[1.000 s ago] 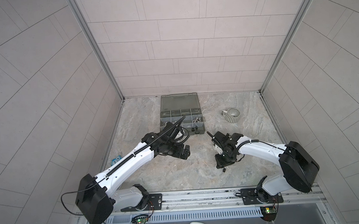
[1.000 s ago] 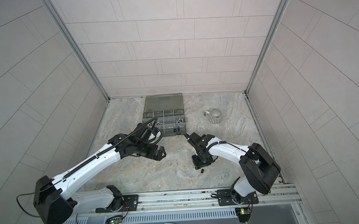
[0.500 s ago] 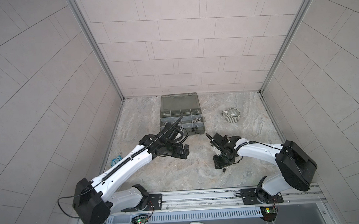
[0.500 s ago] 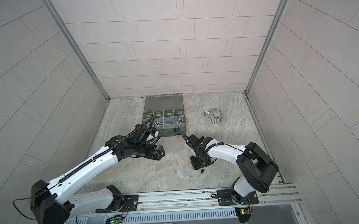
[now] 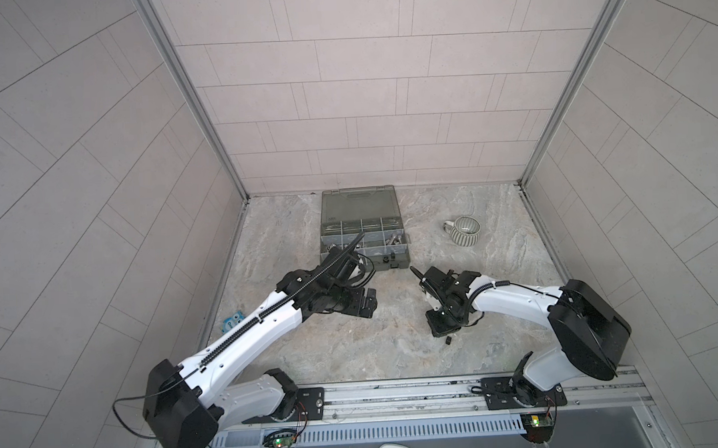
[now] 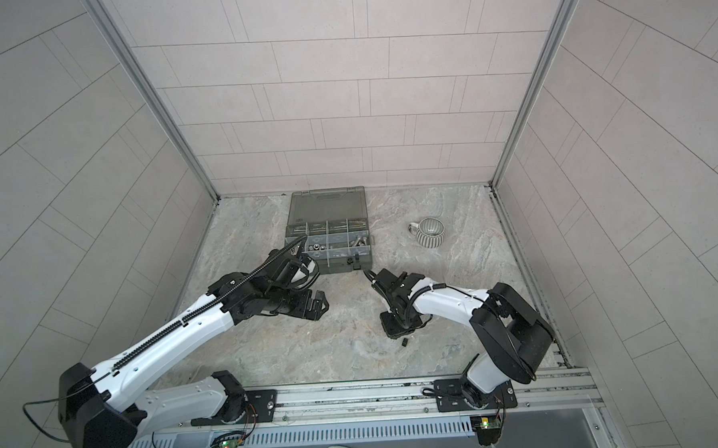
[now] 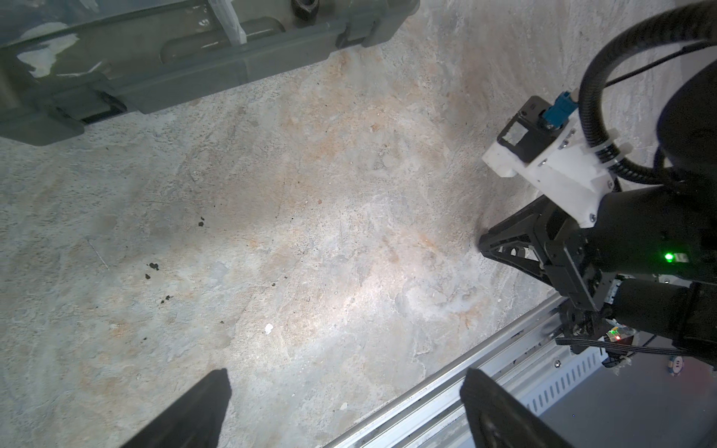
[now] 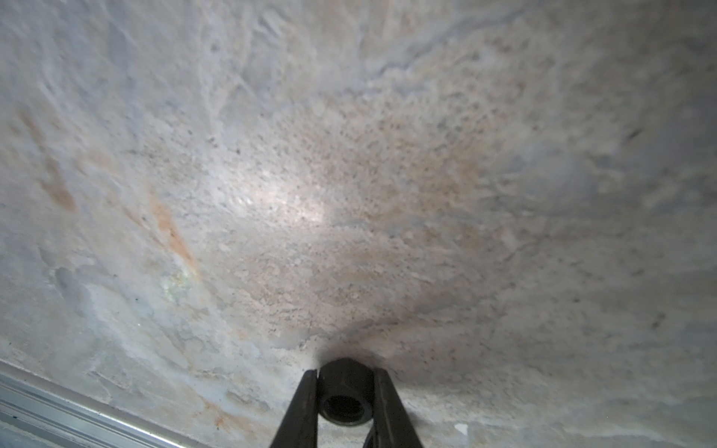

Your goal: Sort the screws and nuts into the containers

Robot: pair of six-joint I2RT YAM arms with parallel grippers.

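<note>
Right pincer: jaws have just drawn in and now clamp a black nut, low against the table.
Change: a second ago those jaws stood wider, so you now have the grasp.
Nut position: not yet lifted by my reading, and well apart from the organizer case.
Left pincer: still spread wide and empty, over bare table near the case front.
Meaning: pick made. Next you lift and carry it to the compartments.
Watch: the hold is small, so the nut may twist out.
</note>
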